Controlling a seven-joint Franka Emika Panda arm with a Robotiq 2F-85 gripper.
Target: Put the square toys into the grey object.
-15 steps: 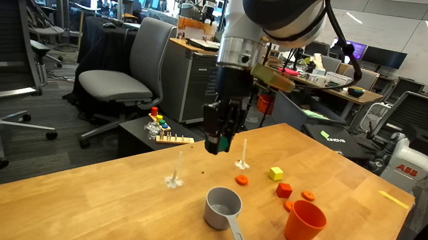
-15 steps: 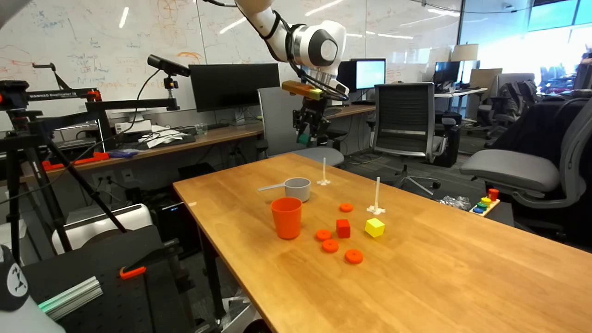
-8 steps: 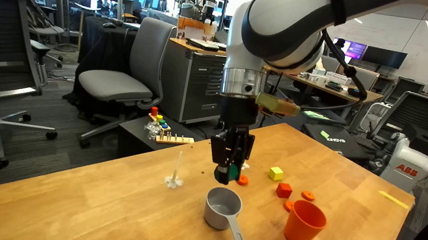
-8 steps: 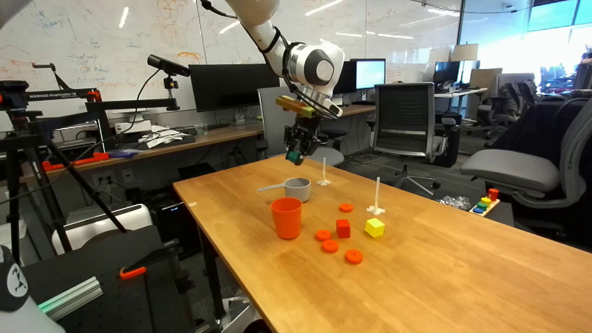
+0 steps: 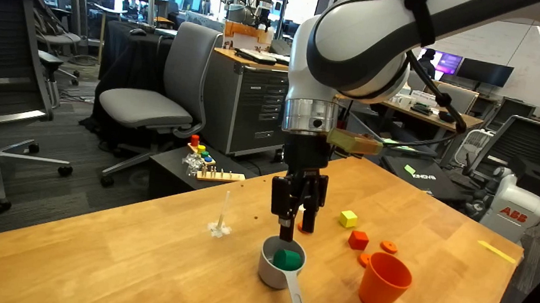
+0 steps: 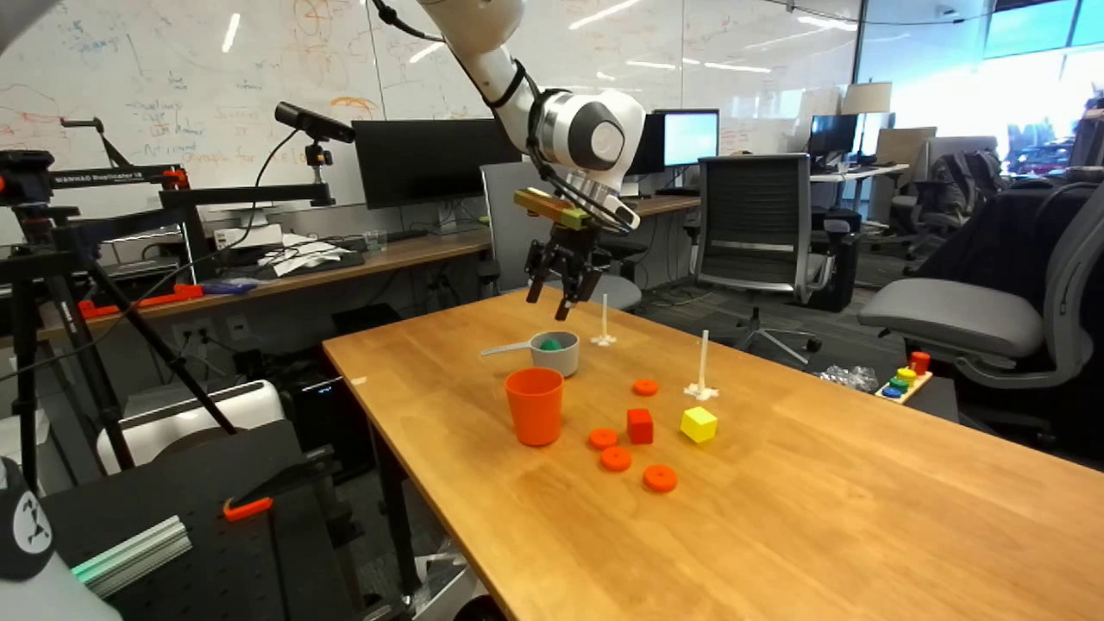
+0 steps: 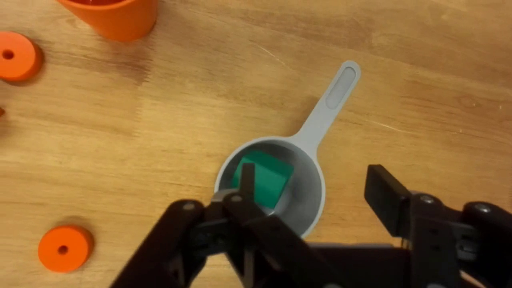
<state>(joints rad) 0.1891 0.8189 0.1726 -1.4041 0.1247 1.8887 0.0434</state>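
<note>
The green block (image 5: 287, 260) lies tilted inside the grey cup (image 5: 271, 275). It also shows there in an exterior view (image 6: 549, 344) and in the wrist view (image 7: 269, 181). My gripper (image 5: 297, 234) is open and empty, just above the cup. In the wrist view its jaws stand wide apart; one finger overlaps the green block in the picture and the other is past the cup's rim. The yellow block (image 5: 348, 219) and the red block (image 5: 358, 240) lie on the table, apart from the cup; both also show in an exterior view, the yellow (image 6: 699, 424) and the red (image 6: 639, 426).
The taller orange cup (image 5: 383, 285) stands beside the grey cup. Several flat orange discs (image 6: 660, 479) lie near the red block. Two thin white pegs (image 6: 703, 362) stand upright on the wooden table (image 5: 138, 263); my gripper hides most of one in an exterior view.
My gripper has come down over the grey cup with the green block and has opened. The green block has dropped into the cup. The cup's handle has shifted very slightly.
</note>
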